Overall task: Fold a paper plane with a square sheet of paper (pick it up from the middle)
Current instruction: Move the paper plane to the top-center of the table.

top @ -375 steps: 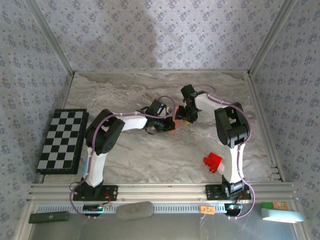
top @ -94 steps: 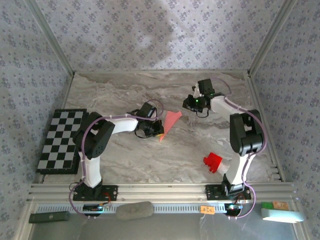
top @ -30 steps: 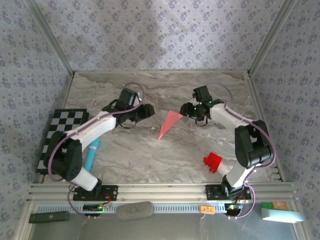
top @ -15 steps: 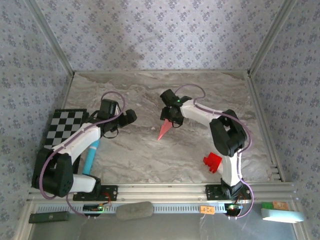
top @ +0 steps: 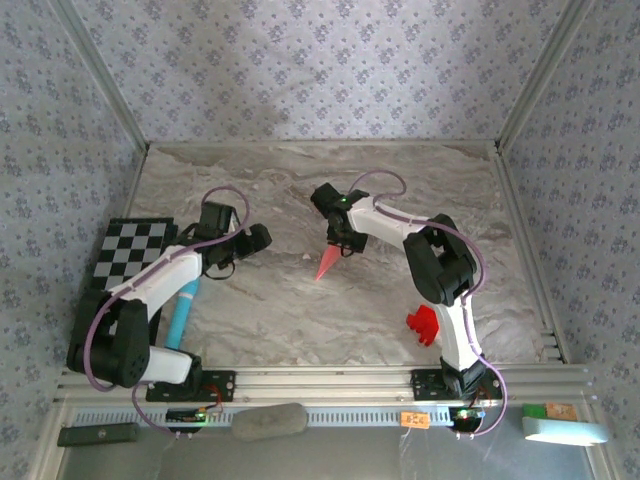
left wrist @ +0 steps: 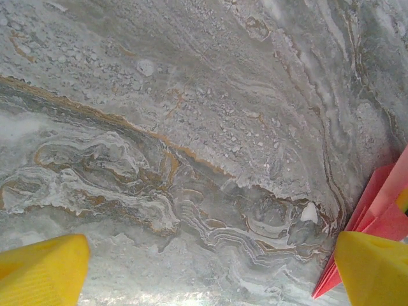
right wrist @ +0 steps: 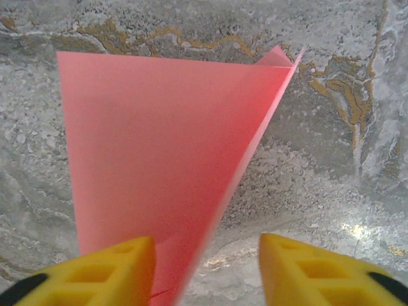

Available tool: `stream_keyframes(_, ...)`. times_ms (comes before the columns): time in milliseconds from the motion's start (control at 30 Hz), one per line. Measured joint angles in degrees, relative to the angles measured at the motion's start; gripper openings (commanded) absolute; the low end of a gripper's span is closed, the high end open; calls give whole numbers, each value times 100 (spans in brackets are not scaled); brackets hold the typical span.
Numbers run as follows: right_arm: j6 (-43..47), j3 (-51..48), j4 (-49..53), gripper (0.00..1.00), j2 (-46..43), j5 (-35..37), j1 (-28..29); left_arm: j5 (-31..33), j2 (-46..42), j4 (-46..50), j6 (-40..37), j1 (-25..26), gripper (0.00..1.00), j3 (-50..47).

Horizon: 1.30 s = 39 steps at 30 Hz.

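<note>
Pink-red paper, folded into a slim pointed dart, lies flat on the grey marble table [top: 250, 310] near the middle of the top view. This paper plane [top: 328, 262] has its tip toward the lower left of the frame and its wide end toward the upper right. The right gripper [top: 340, 243] sits over that wide end. In the right wrist view the plane spreads across the upper left and centre, narrowing toward the bottom edge. The claw is half open and closing, its two yellow fingers [right wrist: 108, 274] standing apart. One finger is over the paper at lower left and the other is over bare marble at lower right. The plane's long folded edge runs down between them, and whether either finger touches the sheet cannot be told. The left gripper [top: 262, 238] is left of centre in the top view, well apart from the plane. It is spread wide over bare marble and grasps nothing. In its wrist view the plane's red tip shows at the right edge. A chequered board [top: 128, 268] lies at the far left, a blue tube [top: 182, 312] under the left arm, and a red block [top: 424, 325] at lower right.
</note>
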<state>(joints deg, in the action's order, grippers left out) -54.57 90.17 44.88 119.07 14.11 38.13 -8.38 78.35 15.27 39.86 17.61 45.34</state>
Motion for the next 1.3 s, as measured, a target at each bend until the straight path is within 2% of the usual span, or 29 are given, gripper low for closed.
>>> stream_keyframes(300,-63,-74,-37,19,0,-83,-52,-17,11,2,0,-4,99,2)
stream_keyframes(467,-46,-238,-146,0,-61,-146,-85,-15,11,2,2,-26,99,2)
stream_keyframes(700,422,-466,-610,0,-557,-501,-116,-133,-70,-109,48,-238,99,-52)
stream_keyframes(800,831,-463,-951,0,-881,-881,-140,-142,-267,-151,96,-361,100,-105)
stream_keyframes(1033,1696,-704,-2190,0,-1143,-2385,-280,-450,-616,-776,511,-577,100,-525)
stream_keyframes(1300,1692,-1648,-3838,0,-960,-3985,-638,-1281,-341,-1753,1176,-610,98,-898)
